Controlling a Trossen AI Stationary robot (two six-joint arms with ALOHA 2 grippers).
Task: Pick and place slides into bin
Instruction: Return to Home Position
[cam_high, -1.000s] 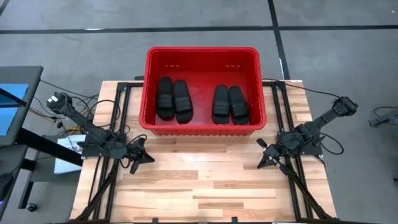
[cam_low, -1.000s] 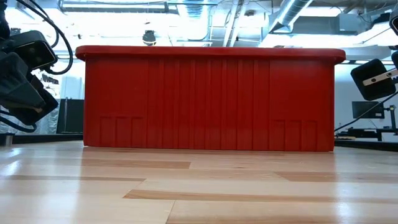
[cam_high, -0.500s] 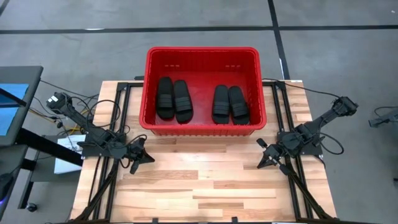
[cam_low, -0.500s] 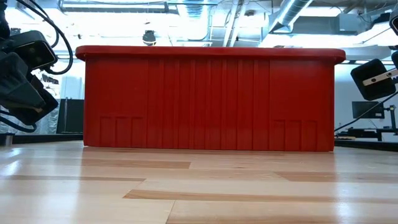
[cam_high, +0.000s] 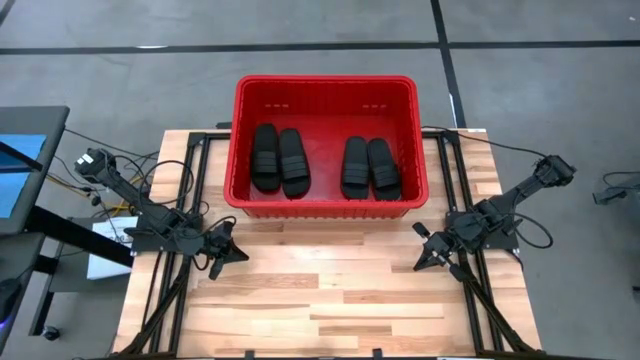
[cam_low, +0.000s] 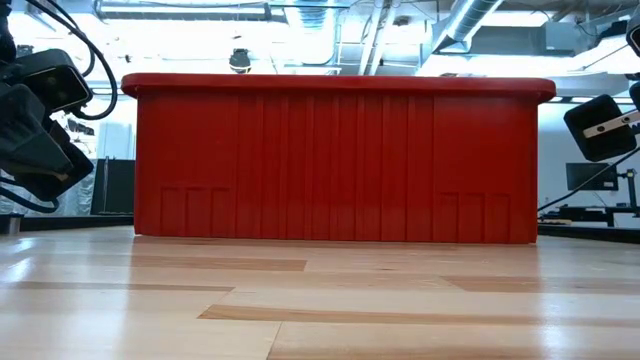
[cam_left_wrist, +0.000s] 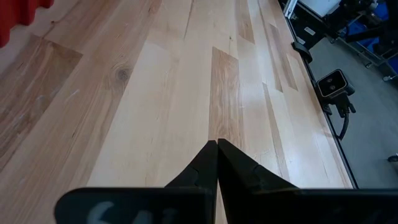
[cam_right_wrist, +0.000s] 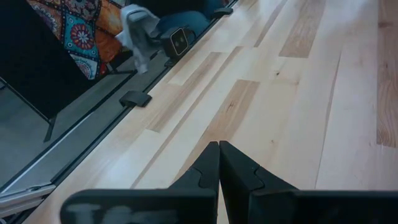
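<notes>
Fingers of the left gripper (cam_left_wrist: 216, 144) show pressed together and empty in the left wrist view, above bare tabletop (cam_left_wrist: 155, 93). Right wrist view: the right gripper (cam_right_wrist: 218, 144) is likewise closed on nothing. High view: verify all four slides (cam_high: 280, 160) lie inside the bin (cam_high: 325, 80), long axes front wall to back wall, beyond both grippers; neither arm is nearer. Low view: only the bin's front wall shows.

Bin (cam_low: 335, 160): red, upright on the table (cam_low: 320, 300), toward its far edge. Ribbed front wall and rolled rim face the camera; contents hidden. Bare pale planks in front. Left arm (cam_low: 35, 120) hangs over the table's left edge, right arm (cam_low: 600, 125) over its right edge. Ceiling ducts (cam_low: 480, 20) behind.
</notes>
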